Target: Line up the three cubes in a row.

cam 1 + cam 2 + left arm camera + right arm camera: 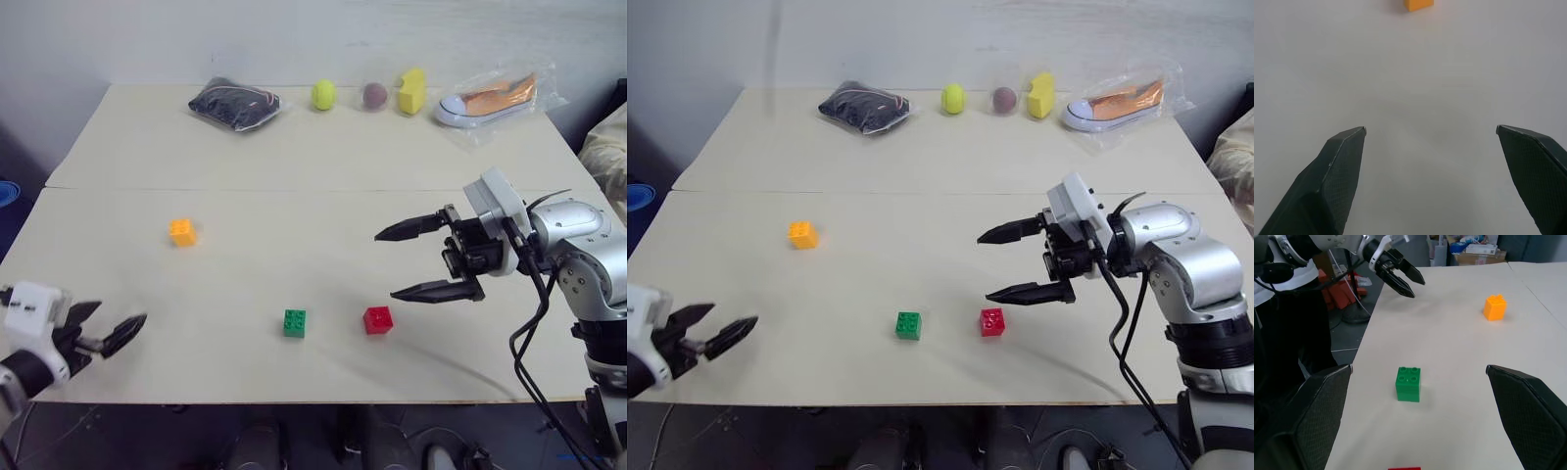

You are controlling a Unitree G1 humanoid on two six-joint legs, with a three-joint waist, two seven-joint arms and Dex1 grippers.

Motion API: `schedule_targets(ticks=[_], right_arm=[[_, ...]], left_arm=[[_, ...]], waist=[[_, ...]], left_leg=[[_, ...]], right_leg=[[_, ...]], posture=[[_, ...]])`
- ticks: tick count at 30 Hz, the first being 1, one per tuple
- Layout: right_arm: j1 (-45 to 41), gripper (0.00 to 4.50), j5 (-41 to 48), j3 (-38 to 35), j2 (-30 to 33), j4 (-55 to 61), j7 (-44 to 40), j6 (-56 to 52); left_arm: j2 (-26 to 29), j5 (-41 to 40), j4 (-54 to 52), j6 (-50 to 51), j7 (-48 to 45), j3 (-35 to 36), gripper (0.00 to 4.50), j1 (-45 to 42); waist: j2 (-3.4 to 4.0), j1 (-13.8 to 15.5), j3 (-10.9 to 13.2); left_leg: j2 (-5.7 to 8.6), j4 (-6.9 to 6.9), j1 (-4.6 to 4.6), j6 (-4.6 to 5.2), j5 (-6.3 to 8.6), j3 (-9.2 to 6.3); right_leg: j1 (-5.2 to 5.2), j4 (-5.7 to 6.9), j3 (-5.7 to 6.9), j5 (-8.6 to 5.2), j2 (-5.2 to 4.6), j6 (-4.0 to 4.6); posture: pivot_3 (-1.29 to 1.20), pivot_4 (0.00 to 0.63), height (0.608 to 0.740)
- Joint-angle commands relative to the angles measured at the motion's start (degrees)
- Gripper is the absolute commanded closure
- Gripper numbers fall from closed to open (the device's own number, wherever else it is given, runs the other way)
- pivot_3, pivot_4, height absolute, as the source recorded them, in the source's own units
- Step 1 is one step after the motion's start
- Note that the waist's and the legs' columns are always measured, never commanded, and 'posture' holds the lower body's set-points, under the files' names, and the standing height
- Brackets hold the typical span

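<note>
**Three cubes apart on the table, both claws spread and empty**

Head views: the pale table [294, 186] carries the orange-yellow cube [182, 232] toward the robot's left, well apart from the green cube [295, 322] and the red cube [378, 319], which sit near each other close to the front edge. Along the far edge lie a black bag [234, 103], a yellow-green ball [323, 94], a brownish ball [375, 95], a yellow block [412, 91] and a wrapped shoe [488, 99]. The left gripper [110, 328] hangs at the near left corner, released, holding nothing. The right gripper [409, 260] hovers above the table just beyond the red cube, fingers spread wide, nothing between them.

Left wrist view: two black fingers [1334, 171] stand far apart over bare tabletop; the orange-yellow cube shows at the frame's edge.

Right wrist view: here the studs on the green cube are visible, as are the room's dark floor and clutter past the table edge.
</note>
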State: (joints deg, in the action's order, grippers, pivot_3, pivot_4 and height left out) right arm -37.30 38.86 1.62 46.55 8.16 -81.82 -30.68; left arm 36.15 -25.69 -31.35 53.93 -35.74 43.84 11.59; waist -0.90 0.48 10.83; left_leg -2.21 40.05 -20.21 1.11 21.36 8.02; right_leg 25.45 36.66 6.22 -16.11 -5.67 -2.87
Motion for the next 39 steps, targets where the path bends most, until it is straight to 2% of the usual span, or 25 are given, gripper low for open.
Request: schedule_targets(ticks=[1,6,12,18,23,31,39], right_arm=[[-1.7,0.00,-2.6,-1.6,-1.4,-1.8,3.3,2.9],[-2.5,0.00,-4.3,-2.7,-3.5,-3.1,7.6,3.9],[-2.7,0.00,-4.5,-3.2,-4.8,-2.3,10.9,3.7],[-1.4,0.00,-3.6,-3.4,-5.0,0.3,12.3,2.8],[-0.6,0.00,-2.4,-4.0,-5.1,2.2,13.3,1.5],[0.5,0.00,-2.2,-3.8,-5.0,3.2,14.0,1.3],[0.5,0.00,-2.8,-3.4,-5.0,2.8,13.5,2.1]], left_arm=[[0.1,-0.6,-1.9,6.8,8.4,-3.3,0.01,-7.9],[0.0,1.5,3.8,11.2,15.7,-10.5,0.01,-19.6],[-2.0,7.5,19.2,6.6,22.9,-20.0,0.01,-32.4],[-6.0,10.0,31.5,1.7,25.5,-25.0,0.01,-41.5],[-7.1,11.8,35.9,0.2,27.2,-27.2,0.01,-45.0],[-9.8,13.8,33.9,1.3,31.5,-28.7,0.01,-45.3],[-11.1,14.0,30.2,4.5,33.2,-28.9,2.48,-44.5]], waist=[[-0.01,-0.2,0.0],[-0.03,-0.6,0.0],[-0.03,-0.7,0.0],[-0.05,-0.5,0.0],[-0.07,-0.6,0.0],[-0.08,-0.5,0.0],[-0.08,-0.5,0.0]], left_leg=[[0.00,0.00,0.01,-0.01,0.01,0.01],[0.01,-0.01,-0.02,-0.01,-0.02,0.07],[-0.01,-0.02,0.00,-0.02,-0.06,0.19],[0.03,0.01,-0.05,0.02,-0.08,0.21],[0.04,0.01,-0.06,0.02,-0.08,0.21],[0.05,0.01,-0.04,0.02,-0.09,0.23],[0.06,0.02,-0.04,0.04,-0.10,0.23]], right_leg=[[0.00,0.02,0.00,0.00,0.00,0.00],[0.02,0.17,0.00,0.00,0.09,-0.01],[0.05,0.26,-0.04,0.01,0.18,-0.02],[0.05,0.28,-0.02,0.05,0.16,-0.08],[0.05,0.28,-0.01,0.05,0.17,-0.10],[0.05,0.29,-0.04,0.06,0.17,-0.11],[0.05,0.29,-0.05,0.07,0.15,-0.13]], posture=[[0.00,0.150,0.740],[0.00,0.150,0.740],[0.00,0.150,0.740],[0.00,0.150,0.740],[0.00,0.150,0.740],[0.00,0.150,0.740],[0.00,0.150,0.740]])
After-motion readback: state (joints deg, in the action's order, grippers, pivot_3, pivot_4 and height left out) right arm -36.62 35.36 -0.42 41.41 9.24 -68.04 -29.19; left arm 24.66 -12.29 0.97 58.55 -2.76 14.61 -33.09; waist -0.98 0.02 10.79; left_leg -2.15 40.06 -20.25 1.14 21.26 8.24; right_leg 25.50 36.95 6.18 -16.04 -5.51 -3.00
